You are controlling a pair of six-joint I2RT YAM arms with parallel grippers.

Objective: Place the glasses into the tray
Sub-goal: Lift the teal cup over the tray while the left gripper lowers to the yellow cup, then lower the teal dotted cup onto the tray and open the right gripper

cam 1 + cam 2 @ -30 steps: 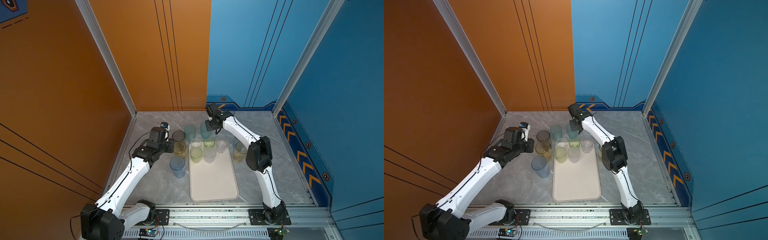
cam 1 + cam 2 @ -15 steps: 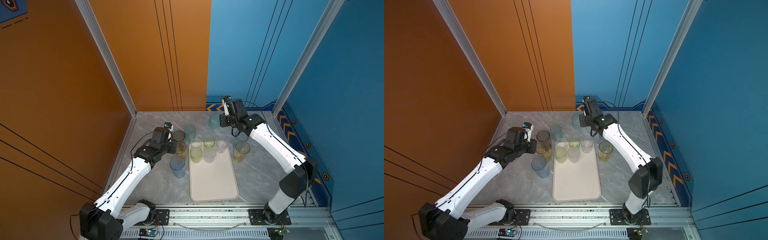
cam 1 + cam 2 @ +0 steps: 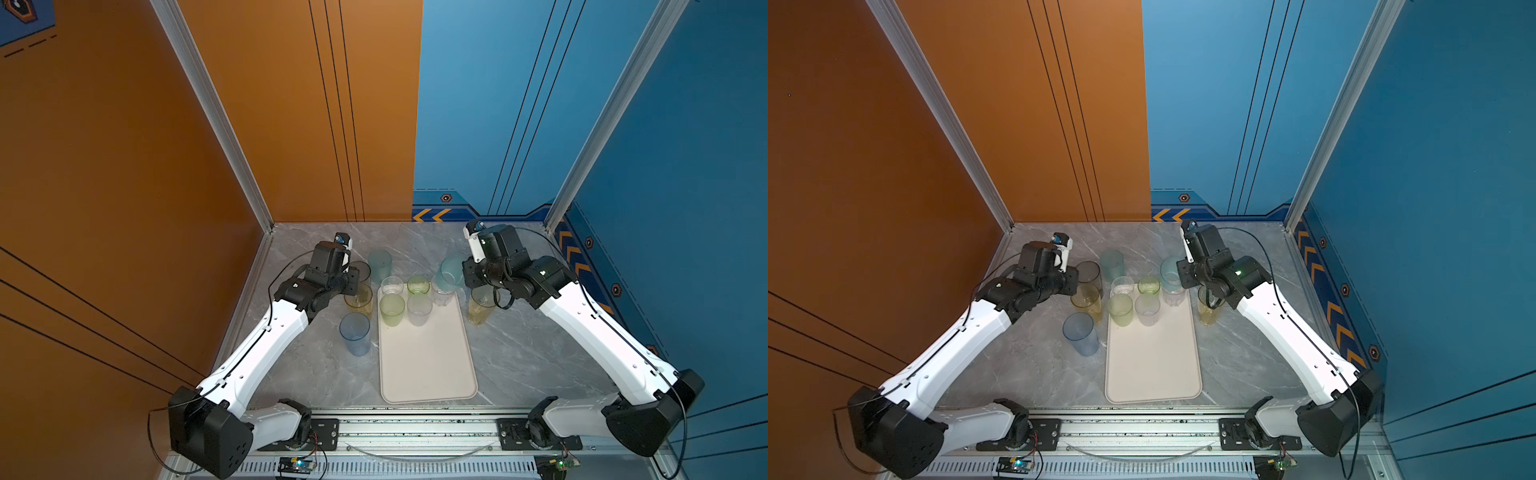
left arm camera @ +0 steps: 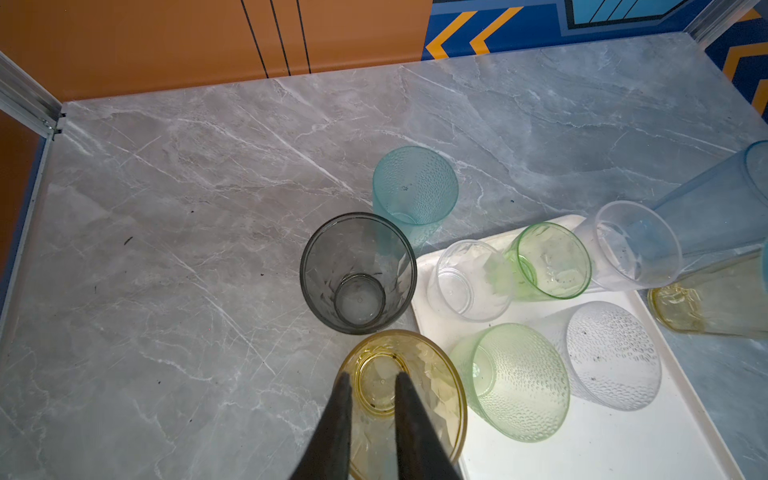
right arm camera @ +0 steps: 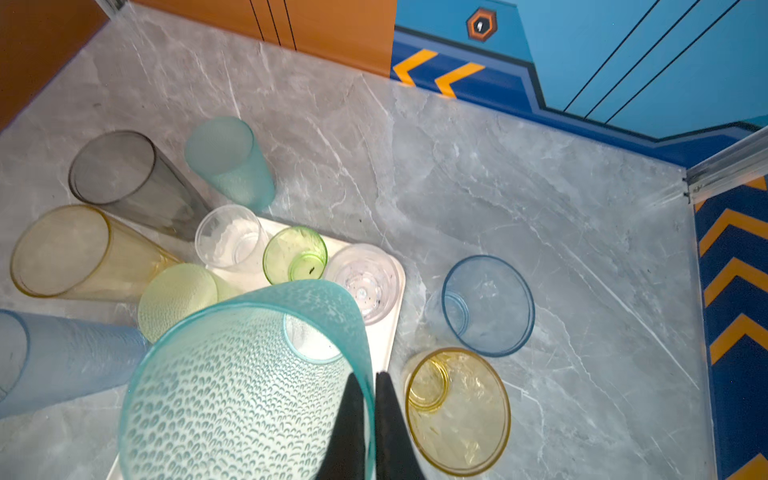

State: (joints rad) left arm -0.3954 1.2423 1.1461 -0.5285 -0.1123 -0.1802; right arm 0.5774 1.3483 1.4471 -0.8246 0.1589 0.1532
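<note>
The cream tray (image 3: 428, 365) (image 3: 1154, 365) lies mid-table, with several glasses at its far end: short clear (image 3: 392, 286), short green (image 3: 418, 285), clear (image 3: 441, 294), dimpled green (image 3: 392, 311) and dimpled clear (image 3: 419, 311). My right gripper (image 5: 368, 376) (image 3: 465, 278) is shut on the rim of a frosted teal glass (image 5: 249, 395) (image 3: 451, 270), held tilted above the tray's far right corner. My left gripper (image 4: 372, 377) (image 3: 353, 286) is slightly open over a yellow glass (image 4: 432, 399) (image 3: 360, 302) standing left of the tray. Both fingers are above that glass's rim.
On the marble left of the tray stand a smoky grey glass (image 4: 357, 274), another teal glass (image 4: 415, 187) and a tall blue glass (image 3: 354, 337). Right of the tray are a yellow glass (image 5: 457, 411) and a tall light blue glass (image 5: 486, 305). Walls close in the back and sides.
My right arm folded back and carried the teal glass from behind the tray, up and to the right, then down over the tray's far right corner. The left gripper edged toward the yellow glass.
</note>
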